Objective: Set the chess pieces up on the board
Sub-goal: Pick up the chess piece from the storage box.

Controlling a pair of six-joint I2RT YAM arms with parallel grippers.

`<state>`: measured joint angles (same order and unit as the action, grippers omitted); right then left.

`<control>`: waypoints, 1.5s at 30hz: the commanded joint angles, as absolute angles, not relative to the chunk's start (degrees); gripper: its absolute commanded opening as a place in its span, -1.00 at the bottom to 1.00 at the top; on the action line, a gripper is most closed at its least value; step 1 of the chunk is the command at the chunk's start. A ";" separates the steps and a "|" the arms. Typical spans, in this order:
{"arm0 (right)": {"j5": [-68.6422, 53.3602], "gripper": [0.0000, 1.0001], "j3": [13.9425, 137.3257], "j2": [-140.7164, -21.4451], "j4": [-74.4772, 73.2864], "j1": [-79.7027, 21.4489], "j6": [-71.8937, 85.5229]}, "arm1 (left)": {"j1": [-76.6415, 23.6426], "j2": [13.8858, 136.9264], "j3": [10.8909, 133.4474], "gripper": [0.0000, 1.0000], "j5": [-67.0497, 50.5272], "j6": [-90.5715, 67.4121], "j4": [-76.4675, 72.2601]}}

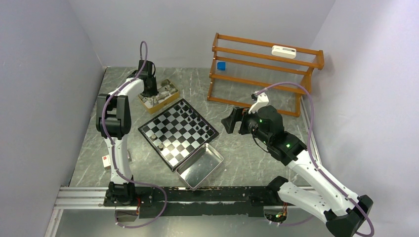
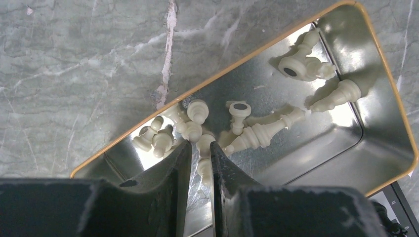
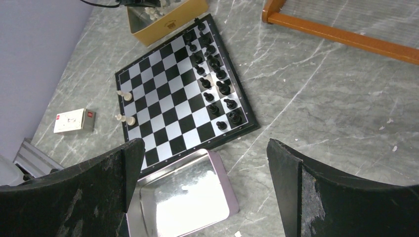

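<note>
The left arm (image 1: 118,106) reaches to the gold box (image 1: 159,97) at the far left of the counter (image 1: 257,163), and its jaws are down inside it. They stand narrow, slightly open, with nothing held between the two fingers (image 2: 173,168). Cream pieces (image 2: 257,133) lie loose on the box's shiny floor, a cluster just beyond the fingertips and a few in the far corner. The board (image 1: 170,129) lies mid-counter, turned cornerwise, with one corner just beside the box. The black pieces (image 3: 215,81) stand in two rows along its right edge, and a few cream men (image 3: 126,95) stand near the opposite edge. A metal tray (image 1: 200,166) lies just beside the board's near edge; whether they touch I cannot tell. The right arm (image 1: 276,136) hangs above the counter to the right of the board. Its jaws are spread wide with nothing between them. A wooden rack (image 1: 262,74) stands at the back right, and a small white carton (image 1: 106,160) lies near the left arm's base.
</note>
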<state>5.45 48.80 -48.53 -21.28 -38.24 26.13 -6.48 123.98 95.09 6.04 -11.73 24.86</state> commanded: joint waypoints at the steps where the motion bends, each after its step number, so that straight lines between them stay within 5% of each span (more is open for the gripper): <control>1: 6.25 0.99 49.22 -47.30 -21.08 -38.41 25.97 | -5.98 125.37 97.12 -0.47 4.60 -10.92 24.34; 29: 6.49 0.99 48.58 -47.00 -20.92 -38.42 25.93 | -6.06 127.43 99.72 -0.50 3.00 -10.49 27.84; 45: 6.42 0.99 48.43 -46.85 -20.88 -38.41 25.95 | -6.66 125.95 100.96 -0.73 4.93 -10.63 30.74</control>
<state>5.65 48.73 -47.64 -21.30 -38.24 26.11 -6.48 126.93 98.98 4.32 -11.11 29.02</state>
